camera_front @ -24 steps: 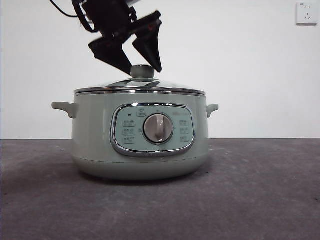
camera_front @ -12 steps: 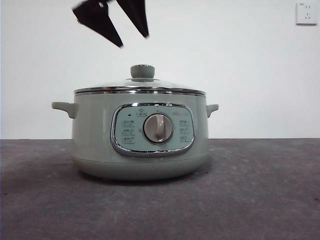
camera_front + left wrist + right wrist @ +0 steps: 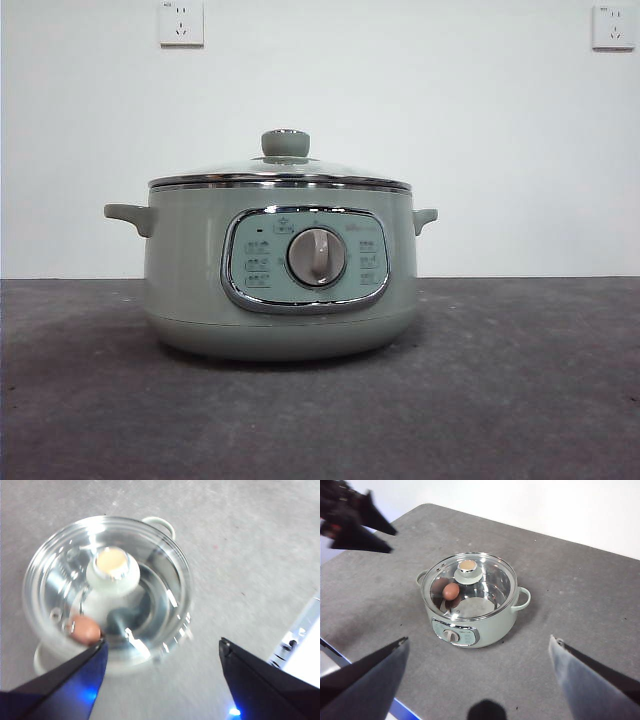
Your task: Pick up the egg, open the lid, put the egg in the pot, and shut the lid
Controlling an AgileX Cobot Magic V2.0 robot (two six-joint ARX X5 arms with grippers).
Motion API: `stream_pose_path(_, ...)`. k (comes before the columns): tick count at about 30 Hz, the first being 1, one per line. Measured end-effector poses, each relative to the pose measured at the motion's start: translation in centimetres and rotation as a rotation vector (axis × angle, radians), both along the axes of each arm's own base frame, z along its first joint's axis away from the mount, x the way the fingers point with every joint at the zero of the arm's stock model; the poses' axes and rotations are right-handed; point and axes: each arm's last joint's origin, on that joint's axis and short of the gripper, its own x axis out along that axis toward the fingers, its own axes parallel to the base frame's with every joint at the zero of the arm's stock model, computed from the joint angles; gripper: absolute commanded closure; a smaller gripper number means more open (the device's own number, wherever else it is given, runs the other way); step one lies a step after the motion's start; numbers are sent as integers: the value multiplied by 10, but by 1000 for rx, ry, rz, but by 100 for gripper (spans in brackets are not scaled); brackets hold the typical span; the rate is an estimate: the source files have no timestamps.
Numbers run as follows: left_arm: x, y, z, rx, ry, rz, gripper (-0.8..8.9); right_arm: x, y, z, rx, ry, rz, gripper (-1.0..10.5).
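Egg: the egg [image 3: 451,590] lies inside the pot [image 3: 470,622], seen through the glass, below the left pincer [image 3: 162,652] and almost under the tip of one of its jaws in the left wrist view. It rests on the pot's floor near the wall, to one side of the knob, which to my eye is simply where it settled.

Lid: the lid [image 3: 470,586] sits flat on the pot's rim all the way round, knob [image 3: 285,143] upright in the middle. From the front the chrome edge meets the pot with no gap that I can see. Nothing is touching it.

Pot: stands on the grey bench [image 3: 520,380], dial [image 3: 317,257] and panel facing the front camera, well out in front of the right pincer [image 3: 480,645] and below it.

Left pincer: jaws wide apart, holding nothing, hanging above the pot and clear of the knob. In the right wrist view it shows dark and blurred, high and off to the side [image 3: 357,520]. I judge it sits there because its work on the lid is done.

Right pincer: jaws spread apart and empty, well back from the pot, looking down on the whole bench. It looks like an arm that waits.

Progress: judging by how things lie, egg in and lid on, every step of the task looks complete; nothing further seems called for.

Risk: little; the egg could roll if the pot were knocked.

Wall: two sockets [image 3: 181,22] above the pot.
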Motion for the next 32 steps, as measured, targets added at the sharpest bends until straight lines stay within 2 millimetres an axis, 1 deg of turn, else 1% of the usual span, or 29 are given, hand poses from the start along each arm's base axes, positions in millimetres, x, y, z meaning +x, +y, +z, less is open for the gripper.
stream_pose_path(4,-29,18,11,-5,-5,0,436,2,2,0,-4,6,0,475)
stream_pose_path(6,-40,24,14,-11,-8,4,436,4,3,-1,-8,11,0,475)
stream_pose_path(11,-55,33,20,-30,-25,11,447,9,7,-7,-28,38,0,482)
stream_pose_path(12,-56,34,20,-31,-25,11,483,11,8,-10,-36,49,0,512)
stream_pose_path(13,-57,34,20,-29,-21,11,548,13,10,-13,-43,62,-1,581)
stream_pose_path(14,-58,34,20,-27,-18,11,612,15,11,-15,-50,74,-2,656)
stream_pose_path(16,-57,34,20,-27,-17,12,764,19,14,-21,-65,97,-3,858)
stream_pose_path(17,-57,34,20,-26,-16,12,822,20,15,-24,-72,107,-4,931)
stream_pose_path(18,-57,34,20,-26,-15,12,822,22,16,-26,-80,118,-3,965)
stream_pose_path(25,-57,34,20,-26,-15,12,821,32,24,-45,-129,184,-4,957)
stream_pose_path(32,-57,34,20,-29,-11,17,817,40,30,-49,-139,224,-22,947)
